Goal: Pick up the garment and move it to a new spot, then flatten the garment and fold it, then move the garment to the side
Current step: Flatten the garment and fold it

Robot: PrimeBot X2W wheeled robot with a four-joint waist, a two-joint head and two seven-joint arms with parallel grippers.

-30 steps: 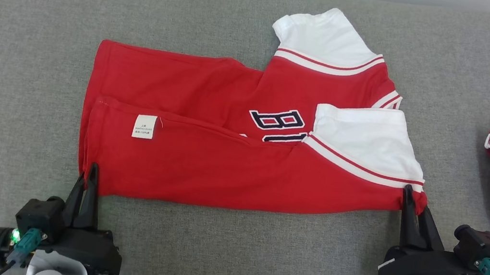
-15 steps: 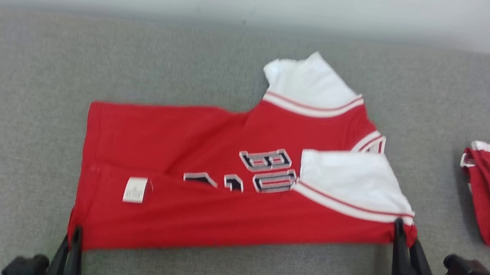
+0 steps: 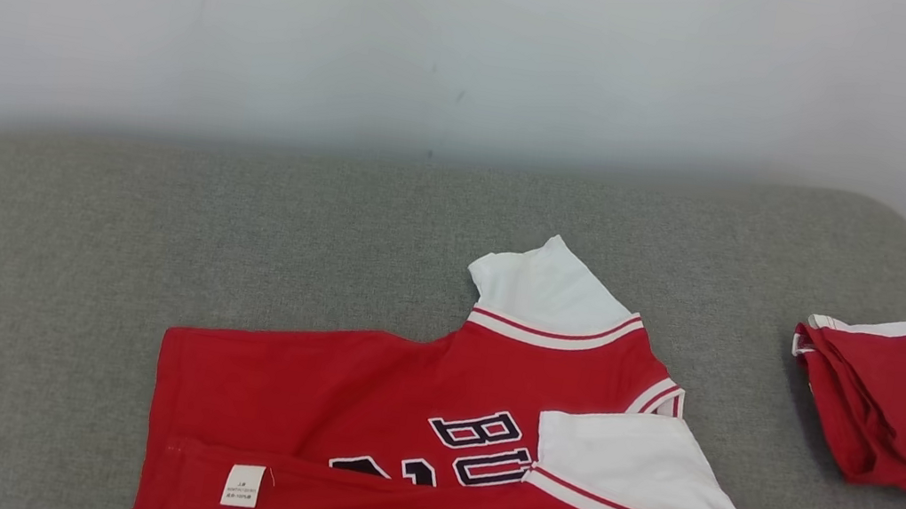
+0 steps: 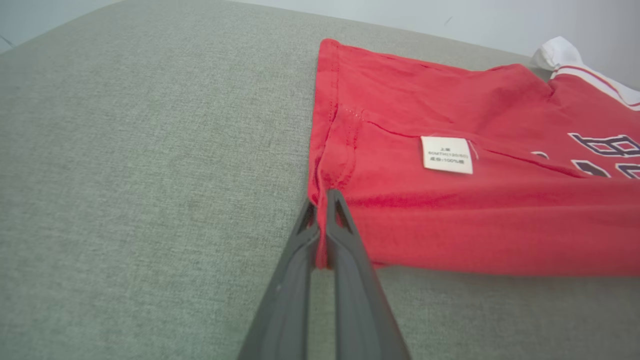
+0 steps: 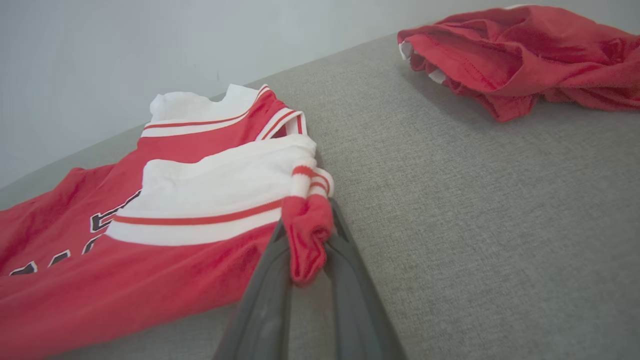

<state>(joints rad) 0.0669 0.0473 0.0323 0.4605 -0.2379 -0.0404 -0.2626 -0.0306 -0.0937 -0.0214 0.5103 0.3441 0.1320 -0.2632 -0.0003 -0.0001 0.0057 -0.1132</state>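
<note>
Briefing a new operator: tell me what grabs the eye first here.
A red jersey with white sleeves lies half folded on the grey cushion. Its near edge is pinched at both ends, the left claw shut on the hem corner and the right claw on the shoulder corner. A second red garment sits bunched at the cushion's right end.

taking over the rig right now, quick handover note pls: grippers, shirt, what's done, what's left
Left gripper: jaws shut on the near hem corner of the red garment.
Right gripper: jaws shut on its near shoulder corner, beside the near sleeve.
Things: the garment lies spread on the grey cushion. A second red garment lies bundled, apart, to its right.
Done: laid out flat, and the near long edge is folded over the front with the care label up, partly covering the lettering.
Left: probably fold in the far side and far sleeve, finish folding, then move it aside.
</note>
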